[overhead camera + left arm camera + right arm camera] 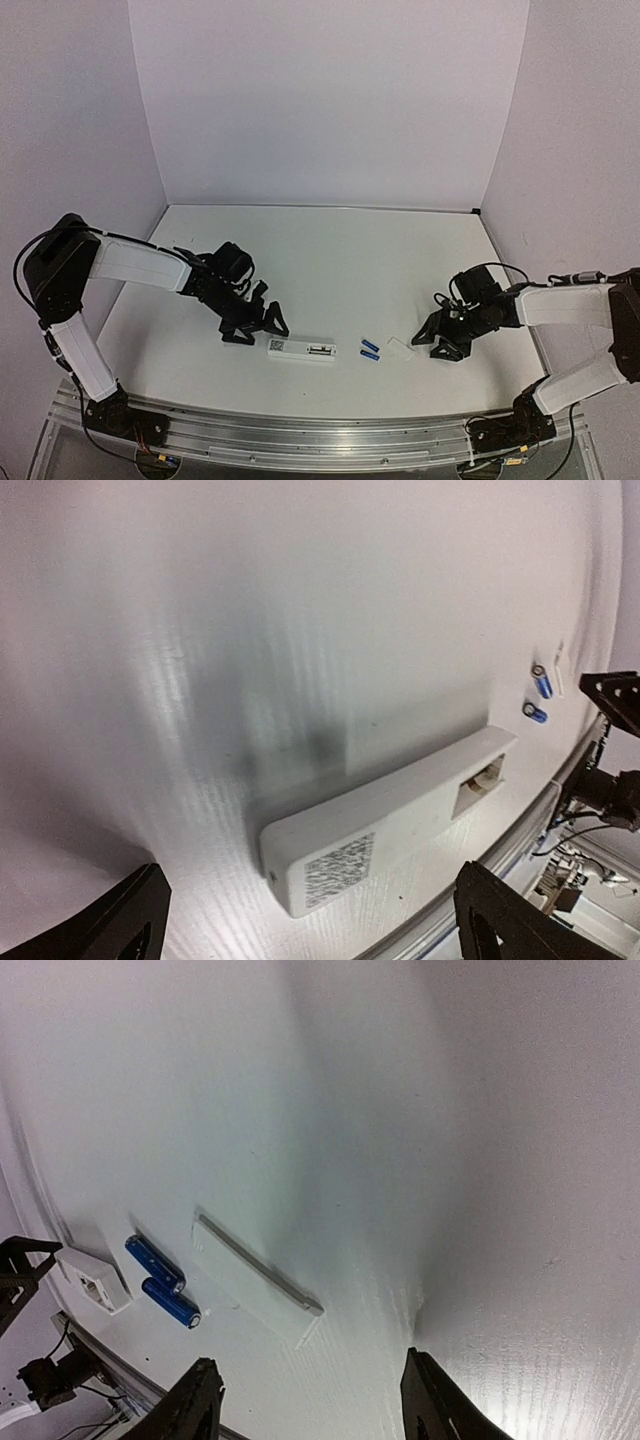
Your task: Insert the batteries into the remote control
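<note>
The white remote control (300, 350) lies near the table's front edge, back side up, showing a code label and an open battery compartment (478, 780). It also shows in the left wrist view (390, 830). Two blue batteries (370, 350) lie side by side just right of it, apart from it; they also show in the right wrist view (162, 1282). My left gripper (256, 330) is open and empty, just left of and behind the remote's label end. My right gripper (435, 346) is open and empty, right of the batteries.
A small flat white cover piece (400, 349) lies between the batteries and my right gripper; it also shows in the right wrist view (255, 1278). A metal rail (300, 435) runs along the table's front edge. White walls enclose the back and sides.
</note>
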